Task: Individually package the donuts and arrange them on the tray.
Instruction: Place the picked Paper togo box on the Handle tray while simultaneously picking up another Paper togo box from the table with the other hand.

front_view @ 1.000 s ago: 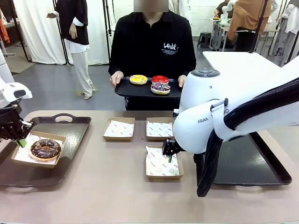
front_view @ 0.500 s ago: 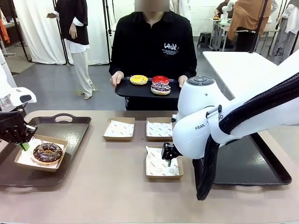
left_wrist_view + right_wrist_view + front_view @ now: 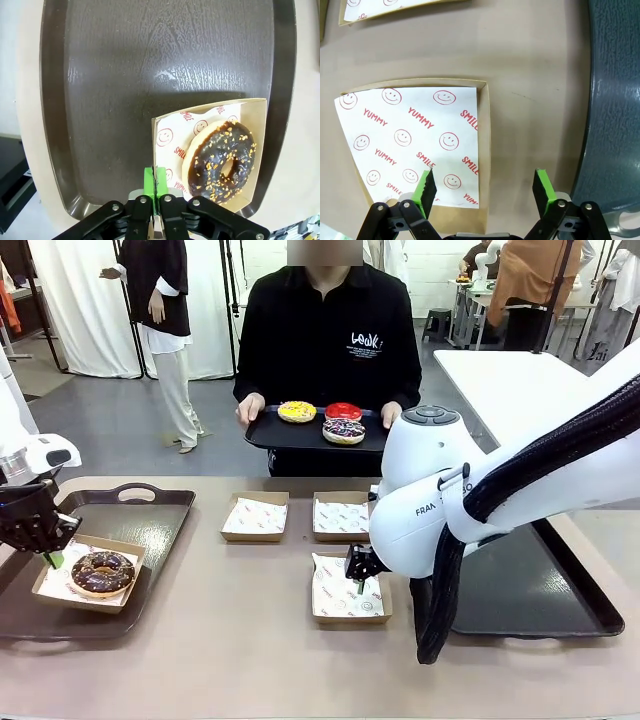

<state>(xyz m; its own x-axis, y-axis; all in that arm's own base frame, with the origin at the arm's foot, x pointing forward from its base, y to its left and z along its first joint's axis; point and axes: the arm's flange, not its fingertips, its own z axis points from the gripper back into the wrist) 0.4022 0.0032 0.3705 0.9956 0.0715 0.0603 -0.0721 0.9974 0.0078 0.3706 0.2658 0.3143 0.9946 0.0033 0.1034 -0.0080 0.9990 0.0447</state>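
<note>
At the far left, a dark brown tray (image 3: 160,512) lies on the table (image 3: 240,640). A shallow cardboard box (image 3: 128,558) lined with smiley-print paper sits on this tray's near part. In it lies the chocolate donut (image 3: 102,571), dark-glazed with pale crumbs. The left gripper (image 3: 48,558) comes down at the box's left edge with its green pads pressed together on the rim. The left wrist view shows the pinch (image 3: 156,179) on the wall and paper liner at one corner, the chocolate donut (image 3: 222,160) just beside it, and bare tray (image 3: 150,60) beyond.

Toward the middle, two empty lined boxes (image 3: 255,516) (image 3: 342,516) stand side by side on the table. Behind them the person holds a black serving tray (image 3: 270,432) in both hands. Three donuts rest on it — the yellow-iced donut (image 3: 296,411) to the left, the red-iced donut (image 3: 343,409), and the sprinkled donut (image 3: 344,429) in front of the red one.

Nearer the robot, a third lined box (image 3: 345,602) lies empty. The right gripper (image 3: 361,578) hangs over its right edge, jaws spread wide and holding nothing. In the right wrist view (image 3: 485,189), one finger is over the printed liner (image 3: 410,135) and the other over bare table outside the box wall (image 3: 485,130).

At the right, a second dark tray (image 3: 560,590) lies partly hidden by the right arm (image 3: 520,490).
</note>
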